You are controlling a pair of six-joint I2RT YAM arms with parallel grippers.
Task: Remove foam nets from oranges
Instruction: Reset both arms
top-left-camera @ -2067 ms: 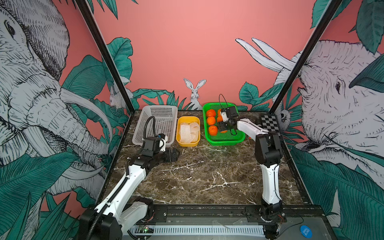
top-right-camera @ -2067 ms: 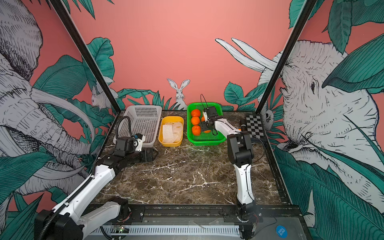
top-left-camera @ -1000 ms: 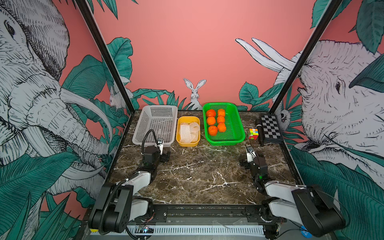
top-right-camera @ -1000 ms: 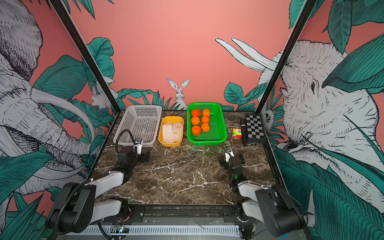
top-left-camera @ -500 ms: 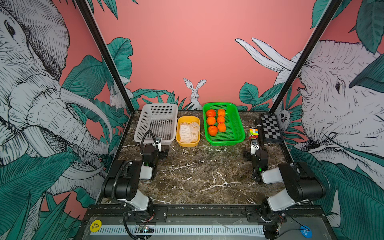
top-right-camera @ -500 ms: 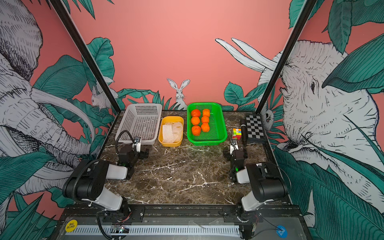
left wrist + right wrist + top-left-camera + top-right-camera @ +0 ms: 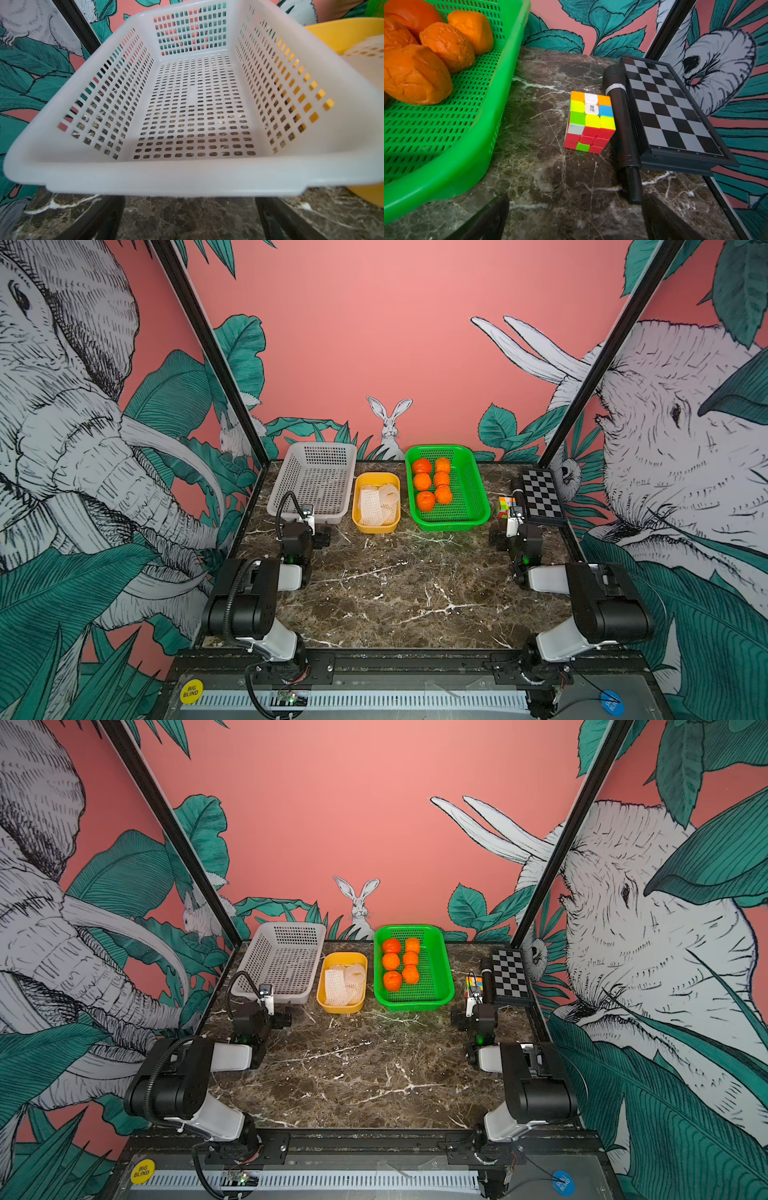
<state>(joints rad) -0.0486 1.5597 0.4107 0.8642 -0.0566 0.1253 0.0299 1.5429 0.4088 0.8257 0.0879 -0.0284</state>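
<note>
Resting with the left claw (image 7: 190, 220) spread wide and empty, facing the white basket (image 7: 187, 178) just ahead. Seeing the foam nets (image 7: 376, 502) in the yellow tub (image 7: 376, 526) ahead, to its right. Pointing the right claw (image 7: 575, 220), also spread and empty, toward the cube (image 7: 589, 122); seeing the oranges (image 7: 422, 481) in the green basket (image 7: 467, 497) ahead, to its left.

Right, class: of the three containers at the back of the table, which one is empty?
The white perforated basket: nothing lies in it. The yellow tub beside it holds foam nets, and the green basket holds oranges.
</note>
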